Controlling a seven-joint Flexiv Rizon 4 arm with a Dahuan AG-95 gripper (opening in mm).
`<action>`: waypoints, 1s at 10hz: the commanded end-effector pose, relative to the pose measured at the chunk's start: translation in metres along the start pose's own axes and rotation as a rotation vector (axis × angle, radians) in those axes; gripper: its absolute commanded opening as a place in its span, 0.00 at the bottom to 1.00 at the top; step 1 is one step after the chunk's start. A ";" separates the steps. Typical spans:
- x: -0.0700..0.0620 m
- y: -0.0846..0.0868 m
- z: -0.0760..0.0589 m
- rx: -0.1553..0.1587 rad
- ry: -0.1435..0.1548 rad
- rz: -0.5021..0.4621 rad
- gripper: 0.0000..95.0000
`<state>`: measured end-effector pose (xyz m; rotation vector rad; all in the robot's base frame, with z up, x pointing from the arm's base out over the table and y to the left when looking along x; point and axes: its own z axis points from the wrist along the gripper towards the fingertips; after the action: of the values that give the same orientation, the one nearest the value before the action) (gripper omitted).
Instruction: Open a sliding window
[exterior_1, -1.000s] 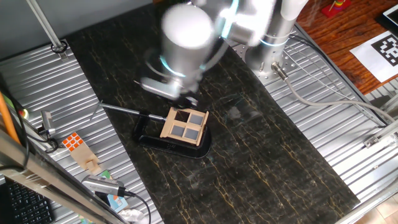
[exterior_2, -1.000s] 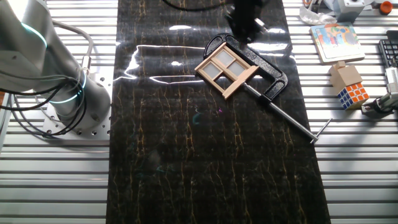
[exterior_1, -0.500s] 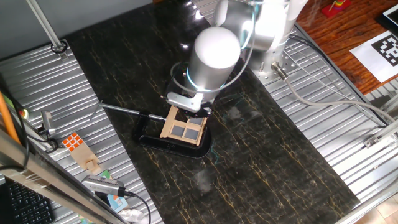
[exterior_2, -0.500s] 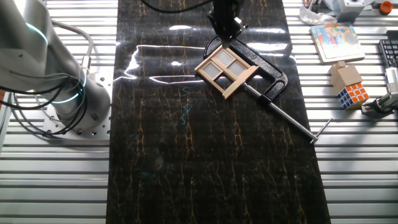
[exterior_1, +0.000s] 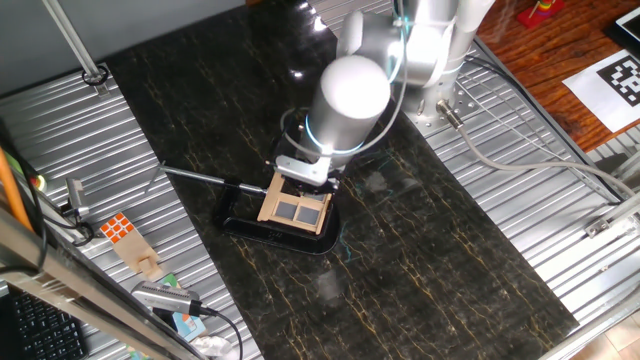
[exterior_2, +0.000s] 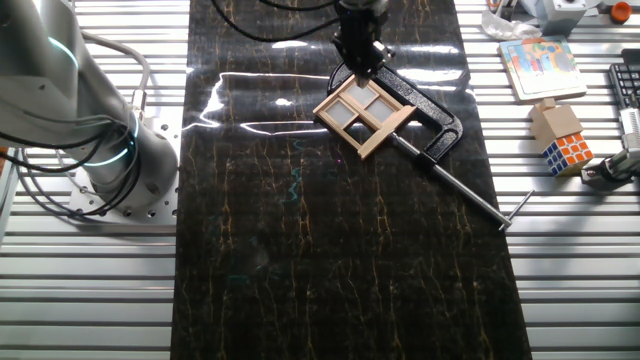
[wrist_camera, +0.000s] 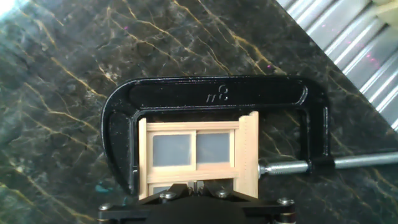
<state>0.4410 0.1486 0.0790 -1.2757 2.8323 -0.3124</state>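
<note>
The sliding window (exterior_1: 296, 203) is a small tan wooden frame with a cross divider and grey panes. It is held in a glossy black C-clamp (exterior_1: 275, 228) on the dark marbled table. It also shows in the other fixed view (exterior_2: 363, 113) and in the hand view (wrist_camera: 196, 149). My gripper (exterior_2: 357, 75) hangs straight over the window's far edge. In the hand view the gripper (wrist_camera: 194, 185) has its fingertips (wrist_camera: 184, 186) pressed almost together at the frame's middle bar. Nothing shows between them. In the first fixed view the arm's wrist hides the fingers.
The clamp's screw rod (exterior_2: 470, 192) sticks out toward an orange-and-white tiled cube (exterior_2: 568, 150) on the ribbed metal side. The robot base (exterior_2: 110, 150) stands on the other side. A picture card (exterior_2: 540, 65) lies at the back corner.
My arm has come down close to the window's frame. The window and clamp have not moved.
</note>
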 end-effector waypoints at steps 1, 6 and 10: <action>0.001 0.001 0.002 -0.009 0.012 -0.001 0.00; -0.001 0.002 0.011 -0.070 0.050 -0.020 0.00; -0.006 0.001 0.020 -0.080 0.047 -0.005 0.00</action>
<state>0.4475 0.1505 0.0573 -1.3004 2.9097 -0.2304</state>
